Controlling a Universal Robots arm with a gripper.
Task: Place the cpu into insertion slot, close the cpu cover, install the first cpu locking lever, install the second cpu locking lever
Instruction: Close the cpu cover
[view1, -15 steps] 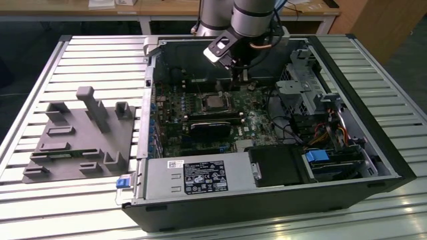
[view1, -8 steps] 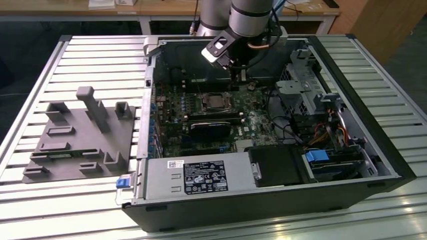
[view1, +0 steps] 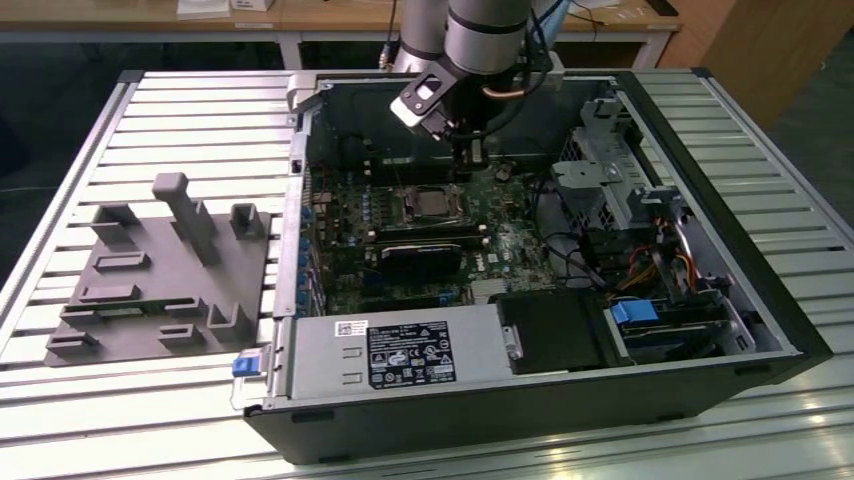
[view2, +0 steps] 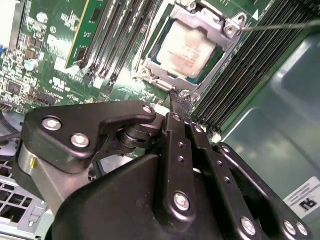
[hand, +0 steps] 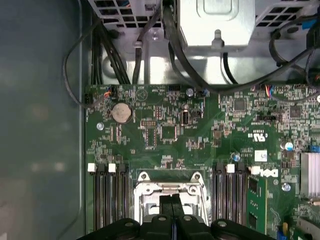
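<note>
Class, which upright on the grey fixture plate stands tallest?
The middle post, taller than the block to the exterior view's left and the stub to its right.

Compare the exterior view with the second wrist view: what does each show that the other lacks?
Exterior: the whole case, the power supply and a grey fixture on the exterior view's left. Second wrist: the cpu framed by the cover, a thin rod running off its corner. Both: the shut gripper at the socket.

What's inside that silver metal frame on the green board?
The cpu lies inside the cpu cover, its dull silver top showing through the cut-out. The insertion slot beneath is covered by the chip and frame, so its contacts cannot be seen.
</note>
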